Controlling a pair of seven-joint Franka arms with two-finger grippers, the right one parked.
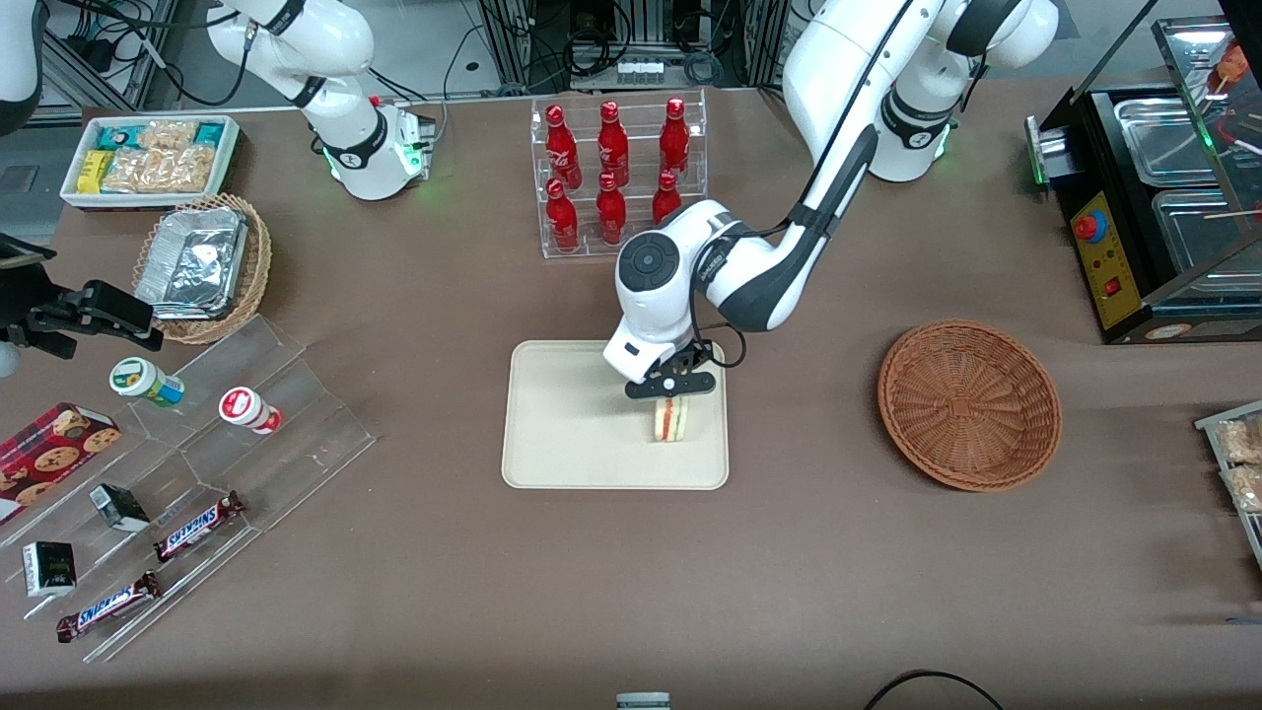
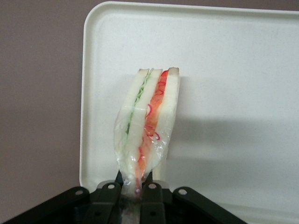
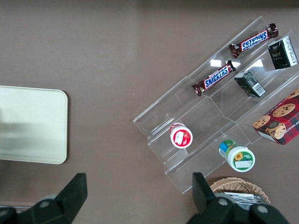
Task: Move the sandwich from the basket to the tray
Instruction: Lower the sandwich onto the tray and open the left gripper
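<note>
Over flat tray (image 1: pixel 552 434), gripper (image 1: pixel 671 387) pinching wrapped sandwich (image 1: pixel 669 419)

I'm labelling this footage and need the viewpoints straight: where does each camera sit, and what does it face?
Front view: high, facing both arms; shows the table, the basket and the gripper over the tray.
Left wrist view: on the working arm, looking past its fingers, shut on the sandwich.
Right wrist view: looks down on the clear stand.
All three show the tray.

Front view: high, looking down on whole table. Wrist views: close, downward; all share tray (image 1: pixel 552 434).
</note>
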